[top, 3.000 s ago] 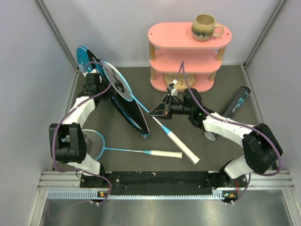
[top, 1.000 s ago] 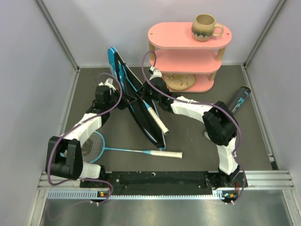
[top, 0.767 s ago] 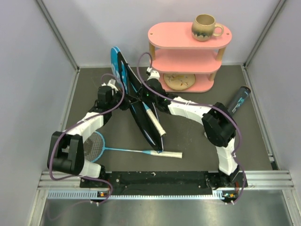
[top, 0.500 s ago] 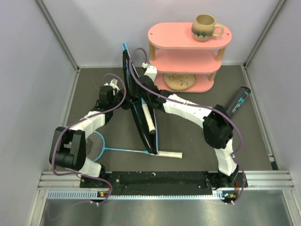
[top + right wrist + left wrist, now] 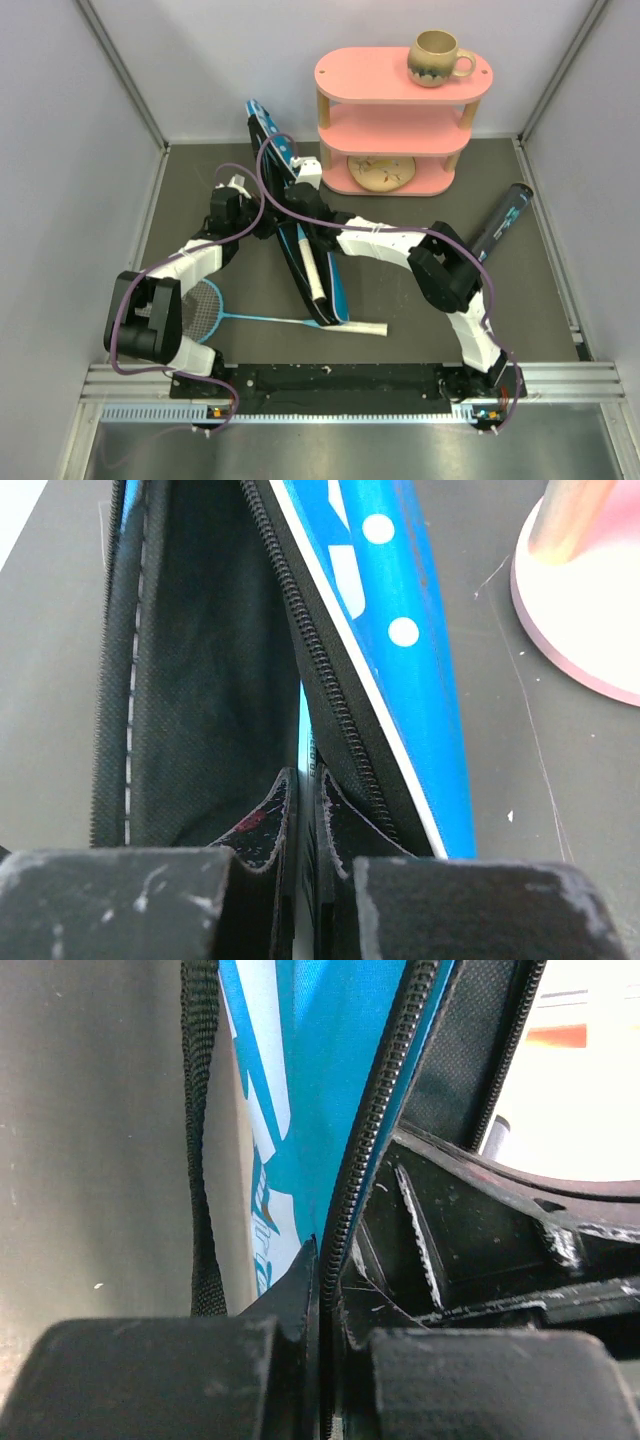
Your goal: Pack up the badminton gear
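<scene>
The blue cover [image 5: 262, 130] stands on edge left of centre, its zip open. My left gripper [image 5: 262, 222] is shut on the cover's zip edge [image 5: 365, 1160]; its jaws [image 5: 325, 1280] pinch the black zipper. My right gripper [image 5: 292, 205] reaches into the opening and is shut [image 5: 308, 780] on the light-blue shaft [image 5: 306, 720] of a racket. That racket's white handle [image 5: 311, 268] sticks out along the cover's lower part. The second racket [image 5: 290, 321] lies flat at the front. The black tube [image 5: 504, 218] lies at the right. No shuttlecocks show.
The pink three-tier shelf [image 5: 395, 125] stands at the back, close to the right of the cover, with a beige mug [image 5: 436, 55] on top. Its foot shows in the right wrist view [image 5: 590, 610]. Grey walls close in the left, right and back.
Three seconds ago the racket lay across the cover. Now it sits inside, its handle sliding toward the front. The cover has turned upright and my right gripper moved left into it.
</scene>
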Tool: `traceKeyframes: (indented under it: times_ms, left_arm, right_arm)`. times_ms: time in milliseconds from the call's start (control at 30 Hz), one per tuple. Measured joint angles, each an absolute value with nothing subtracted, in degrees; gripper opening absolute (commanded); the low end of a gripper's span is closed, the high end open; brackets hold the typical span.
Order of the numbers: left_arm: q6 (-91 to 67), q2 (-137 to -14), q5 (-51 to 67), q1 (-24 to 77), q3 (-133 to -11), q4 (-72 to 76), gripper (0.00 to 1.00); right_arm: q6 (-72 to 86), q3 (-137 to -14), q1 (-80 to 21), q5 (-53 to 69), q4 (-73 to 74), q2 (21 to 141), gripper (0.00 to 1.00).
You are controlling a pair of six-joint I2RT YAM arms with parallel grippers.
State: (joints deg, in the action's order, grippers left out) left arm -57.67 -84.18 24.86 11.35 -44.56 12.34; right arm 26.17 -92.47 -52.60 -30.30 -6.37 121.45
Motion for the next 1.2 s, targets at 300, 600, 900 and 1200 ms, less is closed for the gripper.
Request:
traceKeyframes:
  times_ms: [300,600,900,1200]
  left_arm:
    - [-56.38,-84.12,24.29,11.14,-44.62,11.16,0.00]
    - [-55.48,-80.03,32.34,11.35,-47.37,5.76,0.00]
    - [-53.41,-86.83,33.23,8.19,-53.58,4.01,0.00]
    - [-53.39,-91.44,35.09,4.80,-59.66,-0.14,0.00]
  right_arm:
    - [20.88,-84.97,-50.41,-24.62,-17.34,121.14,0.11]
    - [15.75,-90.89,-45.69,-15.16,-1.83,121.14,0.67]
    - [14.15,-86.85,-43.77,8.60,18.68,98.02,0.81]
    - [0.05,-60.07,-54.92,14.09,13.93,72.38,0.80]
